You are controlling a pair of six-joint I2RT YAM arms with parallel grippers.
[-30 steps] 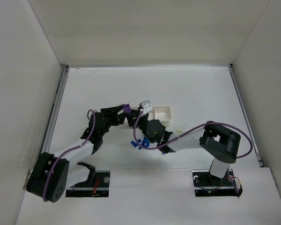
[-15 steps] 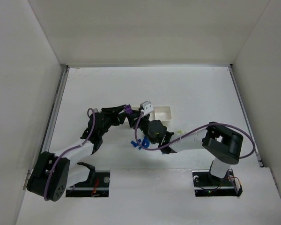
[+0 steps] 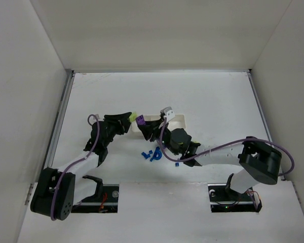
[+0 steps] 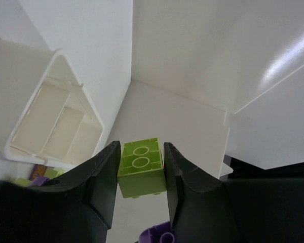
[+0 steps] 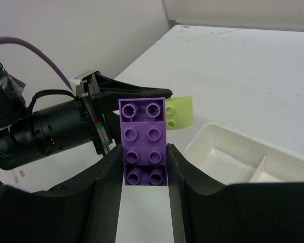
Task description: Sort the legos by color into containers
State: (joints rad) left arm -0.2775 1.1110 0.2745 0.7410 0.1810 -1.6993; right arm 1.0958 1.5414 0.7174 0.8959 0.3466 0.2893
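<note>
left end effector (image 4: pixel 140 153) closed onto a studded yellow-green brick (image 4: pixel 141 171).

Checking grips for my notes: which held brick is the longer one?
The purple brick in the right gripper: eight studs; the left gripper's green brick shows two.

The white tray (image 5: pixel 228 152) runs off the right wrist view's edge.

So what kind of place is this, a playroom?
Probably a robot test booth, not a playroom: plain white walls box in a white table, a left arm and a right arm are bolted at its near edge, holding a yellow-green brick and a purple brick.
</note>
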